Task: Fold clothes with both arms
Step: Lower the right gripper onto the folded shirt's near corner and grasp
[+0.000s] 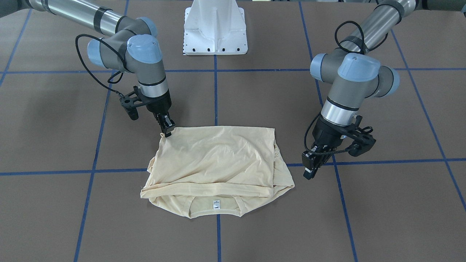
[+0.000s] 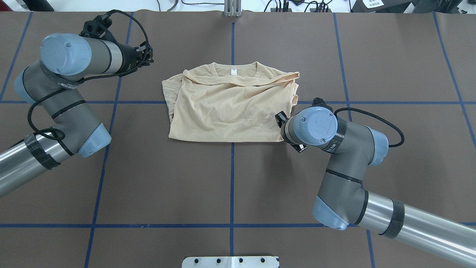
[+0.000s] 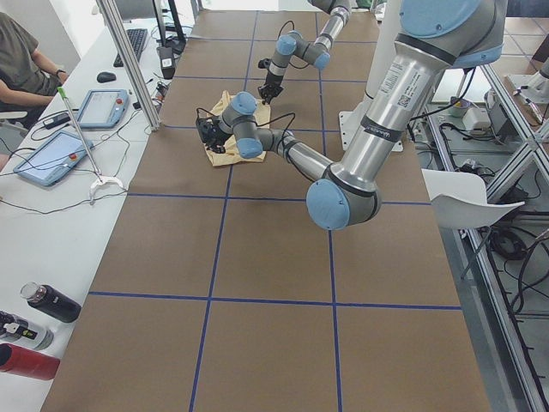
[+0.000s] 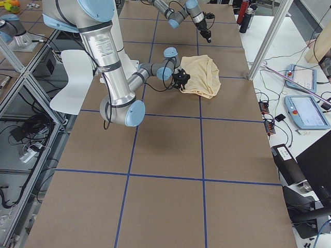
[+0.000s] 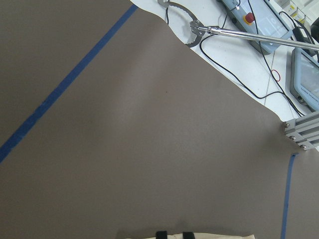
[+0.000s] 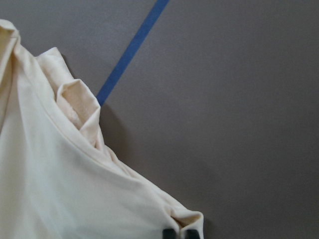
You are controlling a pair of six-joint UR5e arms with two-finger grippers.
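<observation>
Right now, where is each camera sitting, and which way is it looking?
Front-facing: across the table, facing the robot; shows right arm, left arm, white base, T-shirt.
Overhead: behind the robot, looking forward and down; both arms, base edge.
Exterior left: table end beside left arm, looking along it.
Exterior right: opposite end, beside right arm.
Left wrist: looks across bare table; left fingertips show.
Right wrist: looks at the T-shirt's corner; right fingertips show.
Shared: front-facing and overhead see the whole T-shirt, from opposite sides.

Brown table, blue tape grid. Folded cream T-shirt lies flat mid-table, neck label showing; white pedestal base at the robot's edge.
</observation>
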